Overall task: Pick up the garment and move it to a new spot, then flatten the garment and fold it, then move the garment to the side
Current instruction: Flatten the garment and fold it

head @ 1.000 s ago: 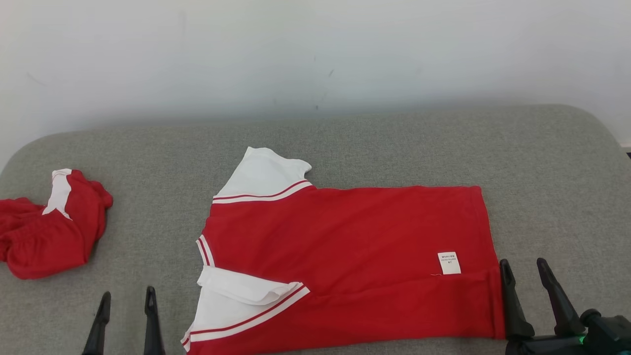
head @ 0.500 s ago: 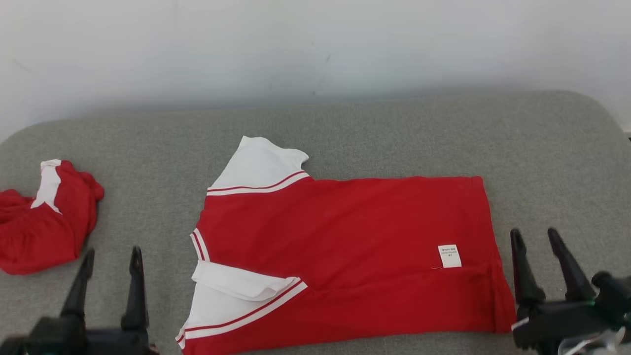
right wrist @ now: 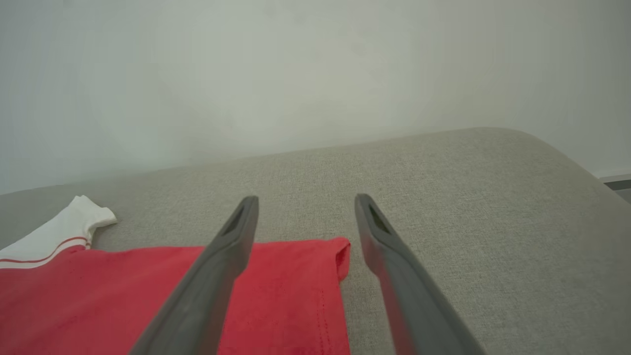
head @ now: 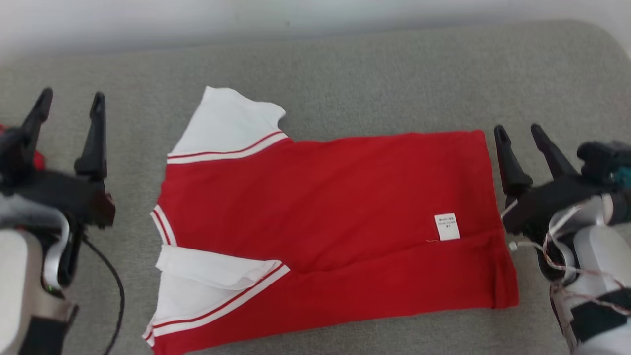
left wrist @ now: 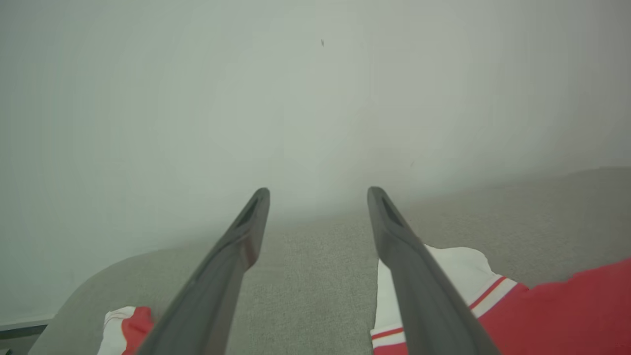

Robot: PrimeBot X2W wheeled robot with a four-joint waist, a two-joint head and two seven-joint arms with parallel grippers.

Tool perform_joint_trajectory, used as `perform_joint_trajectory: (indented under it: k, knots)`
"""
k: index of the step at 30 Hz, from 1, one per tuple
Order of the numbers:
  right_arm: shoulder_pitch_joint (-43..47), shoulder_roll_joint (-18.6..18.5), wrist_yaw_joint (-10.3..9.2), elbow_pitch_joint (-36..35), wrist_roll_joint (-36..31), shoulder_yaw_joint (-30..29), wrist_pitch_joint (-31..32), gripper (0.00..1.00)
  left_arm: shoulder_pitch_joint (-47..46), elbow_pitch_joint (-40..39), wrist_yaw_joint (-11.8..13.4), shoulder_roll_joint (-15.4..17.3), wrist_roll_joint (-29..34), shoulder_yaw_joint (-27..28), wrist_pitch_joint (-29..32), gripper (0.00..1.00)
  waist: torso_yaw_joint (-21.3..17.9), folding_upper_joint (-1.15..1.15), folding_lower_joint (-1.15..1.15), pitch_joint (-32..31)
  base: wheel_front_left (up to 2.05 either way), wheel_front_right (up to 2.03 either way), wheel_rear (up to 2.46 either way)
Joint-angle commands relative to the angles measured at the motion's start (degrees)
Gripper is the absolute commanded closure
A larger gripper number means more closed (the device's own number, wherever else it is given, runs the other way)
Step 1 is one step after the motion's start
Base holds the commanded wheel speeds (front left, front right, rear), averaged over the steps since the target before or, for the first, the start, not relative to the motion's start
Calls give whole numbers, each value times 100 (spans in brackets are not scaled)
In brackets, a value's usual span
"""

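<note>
Our left claw (head: pixel 72 94) and right claw (head: pixel 518 129) stand released, empty, the shirt (head: pixel 320 197) lying between them; we should pinch both far corners evenly.

Red garment (head: pixel 335 207) with white sleeves, flat, lengthwise-folded on grey cushion (head: pixel 374 74)

Only one printed item: a small white tag (head: pixel 447 226) sewn on the red garment (head: pixel 325 197), close to the garment's hem end, far from its white sleeves, just above a crease. Carries three short lines of dark print, too small and blurred to read. No other lettering legible.
</note>
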Motion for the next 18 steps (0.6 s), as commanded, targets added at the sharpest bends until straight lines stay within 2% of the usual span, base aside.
perform_joint_trajectory:
  k: [1,8,18]
  knots:
    - [-271,-30,-14,142,29,67,57,0,-283,137,-41,72,-30,-88,159,0,-338,-1,-1,572,0,0,0]
    - [-1303,-73,-14,1082,95,486,368,0,-1474,967,-167,333,-293,-573,880,0,-531,-1,-1,977,0,0,0]
    - [-2203,50,-14,1952,312,1217,853,0,-2419,1858,-176,590,-756,-1495,1713,0,-748,-1,-1,1150,0,0,0]
